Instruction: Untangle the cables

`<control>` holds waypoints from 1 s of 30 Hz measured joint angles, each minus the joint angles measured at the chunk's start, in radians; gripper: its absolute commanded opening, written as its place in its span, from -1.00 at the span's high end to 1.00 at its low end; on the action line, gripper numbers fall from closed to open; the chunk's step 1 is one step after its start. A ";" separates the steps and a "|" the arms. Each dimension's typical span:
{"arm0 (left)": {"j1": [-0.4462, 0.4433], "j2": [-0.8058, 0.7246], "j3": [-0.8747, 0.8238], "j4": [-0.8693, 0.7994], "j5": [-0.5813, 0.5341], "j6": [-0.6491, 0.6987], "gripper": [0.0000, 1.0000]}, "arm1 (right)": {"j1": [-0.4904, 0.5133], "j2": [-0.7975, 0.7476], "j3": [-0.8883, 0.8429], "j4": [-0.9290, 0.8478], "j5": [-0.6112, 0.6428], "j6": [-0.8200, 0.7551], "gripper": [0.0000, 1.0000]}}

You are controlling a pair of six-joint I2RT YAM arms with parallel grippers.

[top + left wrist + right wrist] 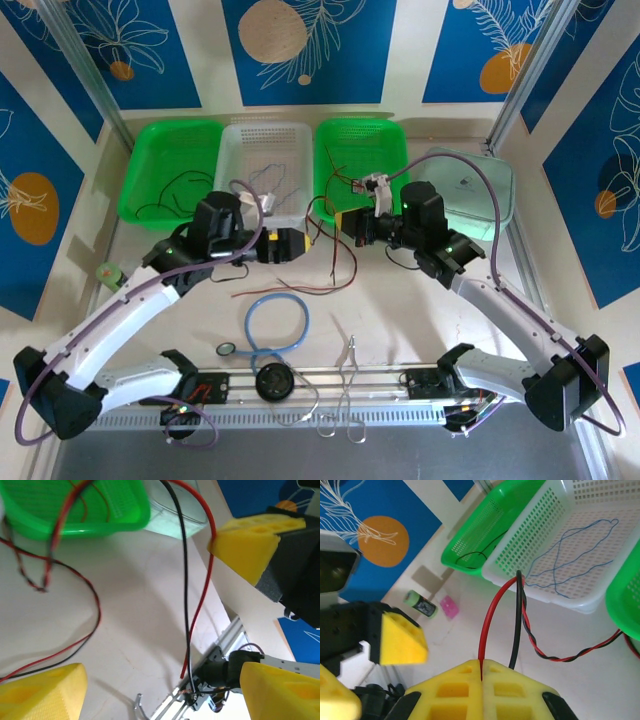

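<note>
The cables are a red wire (487, 625) and a black wire (518, 615) that merge into a twisted red-black pair (555, 656). My right gripper (481, 667) is shut on the red wire, and the black one passes just beside its fingers. My left gripper (160, 680) stands open. The red wire (205, 590) and black wire (185, 580) hang between its yellow fingers (40, 692) without touching them. From above, the left gripper (295, 243) and right gripper (345, 228) face each other closely at mid table, and the twisted pair (345, 280) trails toward me.
Along the back stand a green basket (170, 165) with a black wire, a white basket (262, 165) with bluish wires (570, 545), another green basket (360, 160) and a pale teal box (465, 185). A light-blue tube loop (277, 322), a round black disc and metal hooks (350, 350) lie nearer.
</note>
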 measured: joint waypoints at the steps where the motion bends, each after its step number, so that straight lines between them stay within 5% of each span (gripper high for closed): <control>1: -0.006 0.009 -0.016 0.044 0.014 -0.019 -0.44 | -0.005 0.001 -0.002 0.016 -0.014 0.022 1.00; 18: -0.040 0.175 -0.066 0.428 0.082 -0.213 0.00 | -0.066 -0.044 -0.054 0.142 -0.105 0.217 1.00; 30: -0.053 0.246 -0.073 0.685 0.172 -0.327 0.00 | -0.151 -0.083 -0.118 0.308 -0.219 0.352 1.00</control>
